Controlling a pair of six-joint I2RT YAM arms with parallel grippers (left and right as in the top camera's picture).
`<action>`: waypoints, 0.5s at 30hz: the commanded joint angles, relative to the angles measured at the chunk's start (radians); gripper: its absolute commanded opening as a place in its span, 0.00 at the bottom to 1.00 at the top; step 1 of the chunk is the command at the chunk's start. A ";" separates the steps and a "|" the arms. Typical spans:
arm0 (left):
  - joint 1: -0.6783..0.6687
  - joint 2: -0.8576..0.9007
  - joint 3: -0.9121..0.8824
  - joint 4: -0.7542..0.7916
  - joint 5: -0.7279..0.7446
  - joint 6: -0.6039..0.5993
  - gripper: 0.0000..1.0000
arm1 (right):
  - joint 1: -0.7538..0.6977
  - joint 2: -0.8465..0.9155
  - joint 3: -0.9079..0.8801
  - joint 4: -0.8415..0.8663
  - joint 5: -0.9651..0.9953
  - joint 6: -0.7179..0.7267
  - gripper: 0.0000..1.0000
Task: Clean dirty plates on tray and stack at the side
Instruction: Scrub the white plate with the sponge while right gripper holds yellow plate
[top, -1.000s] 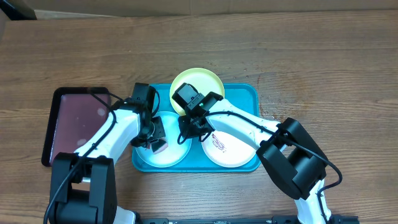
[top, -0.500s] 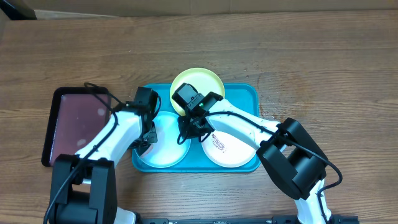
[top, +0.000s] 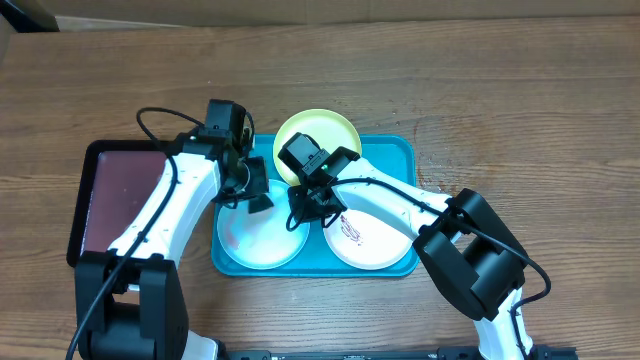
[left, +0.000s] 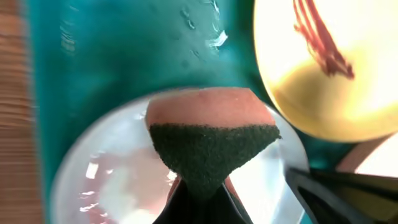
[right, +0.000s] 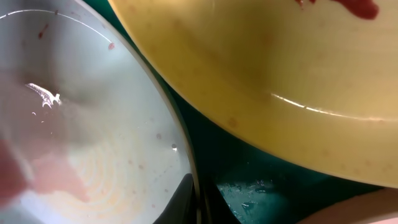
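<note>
I worked at what was probably a robotics lab bench: a wood-grain table (top: 500, 80), my left arm (top: 165, 210) and right arm (top: 390, 205) rising from its near edge, a turquoise tray (top: 400, 150) mid-table, a maroon tray (top: 115, 195) toward the left edge, a cardboard-like strip (top: 300, 8) along the far edge.

Brown wood-grain table (top: 500, 90); a turquoise-blue tray (top: 400, 152) lies flat on it, beneath the fingers of the left gripper (top: 256, 196) and right gripper (top: 312, 212); a dark maroon tray (top: 115, 195) lies left of those fingers.
</note>
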 joint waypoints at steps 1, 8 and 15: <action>-0.002 0.011 -0.100 0.036 0.129 0.033 0.04 | -0.014 -0.003 -0.005 -0.002 0.018 -0.005 0.04; -0.002 0.011 -0.257 0.196 0.130 0.019 0.04 | -0.032 -0.003 -0.005 -0.005 -0.010 -0.005 0.04; -0.002 0.011 -0.303 0.156 -0.474 -0.185 0.04 | -0.032 -0.003 -0.005 -0.017 -0.011 -0.005 0.04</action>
